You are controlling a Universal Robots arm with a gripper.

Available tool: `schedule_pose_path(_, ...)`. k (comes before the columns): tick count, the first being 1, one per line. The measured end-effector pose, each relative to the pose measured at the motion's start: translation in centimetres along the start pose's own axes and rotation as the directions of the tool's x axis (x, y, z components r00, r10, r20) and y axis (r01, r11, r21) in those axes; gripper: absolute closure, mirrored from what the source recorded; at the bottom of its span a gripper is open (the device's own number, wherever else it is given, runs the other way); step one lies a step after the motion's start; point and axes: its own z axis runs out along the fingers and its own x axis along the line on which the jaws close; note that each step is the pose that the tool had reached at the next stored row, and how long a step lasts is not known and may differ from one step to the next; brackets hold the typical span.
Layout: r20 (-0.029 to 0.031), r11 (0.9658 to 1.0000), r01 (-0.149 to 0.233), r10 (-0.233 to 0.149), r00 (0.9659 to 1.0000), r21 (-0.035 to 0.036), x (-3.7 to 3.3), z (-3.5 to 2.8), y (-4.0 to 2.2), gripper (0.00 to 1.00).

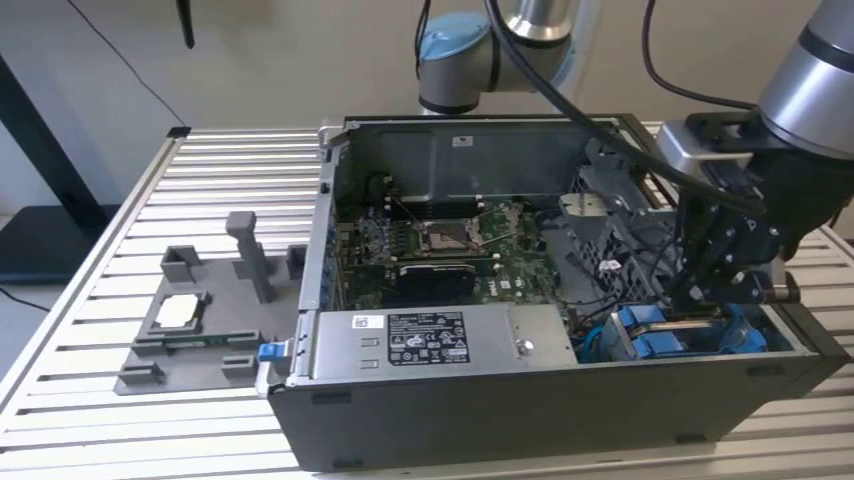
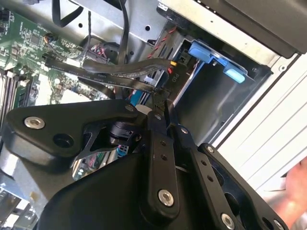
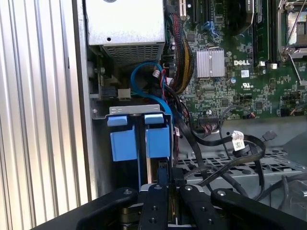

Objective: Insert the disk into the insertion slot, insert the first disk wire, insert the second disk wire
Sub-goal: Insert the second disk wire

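You see two blue carrier tabs (image 3: 141, 135) in the insertion slot (image 3: 103, 143). Your gripper (image 2: 160, 103) pinches one black wire connector (image 2: 165, 81) above it.

Even, soft indoor light — no hard shadows on the slatted table (image 1: 80, 300). Case interior (image 1: 441, 240) dimmer; in both wrist views the near black linkage is sharp — boards beyond stay sharp.

The insertion slot (image 1: 694, 335), at the exterior view's right near corner of the computer case (image 1: 561, 410), is occupied by blue carrier tabs (image 3: 139, 139) and the gripper (image 3: 165, 189). Approach beside it is crowded by black cables (image 3: 225, 143). Open room is left above the slatted table (image 1: 94, 400) on the exterior view's left.
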Motion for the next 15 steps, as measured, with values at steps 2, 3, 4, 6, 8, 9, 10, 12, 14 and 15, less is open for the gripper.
schedule_pose_path(2,0.0,1.0,0.0,0.0,1.0,0.0,0.01,0.06,0.0,0.84)
schedule_pose_path(3,0.0,1.0,0.0,0.0,1.0,0.0,0.01,0.1,0.0,0.84)
schedule_pose_path(4,0.0002,1.0,0.0,0.0,1.0,0.0,0.01,0.14,0.0,0.84)
schedule_pose_path(6,0.0001,1.0,0.0,0.0,1.0,0.0,0.02,0.26,0.0,0.84)
schedule_pose_path(8,0.0,1.0,0.0,0.0,1.0,0.0,0.02,0.32,-0.01,0.84)
schedule_pose_path(9,-0.0002,1.0,0.0,0.0,1.0,0.0,0.02,0.32,0.0,0.84)
schedule_pose_path(10,-0.0003,1.0,0.0,0.0,1.0,0.0,0.02,0.33,-0.01,0.84)
schedule_pose_path(12,0.0,1.0,0.0,0.0,1.0,0.0,0.02,0.37,-0.01,0.84)
schedule_pose_path(14,-0.0001,1.0,0.0,0.0,1.0,0.0,0.02,0.39,0.0,0.84)
schedule_pose_path(15,0.0,1.0,0.0,0.0,1.0,0.0001,0.02,0.42,-0.01,0.84)
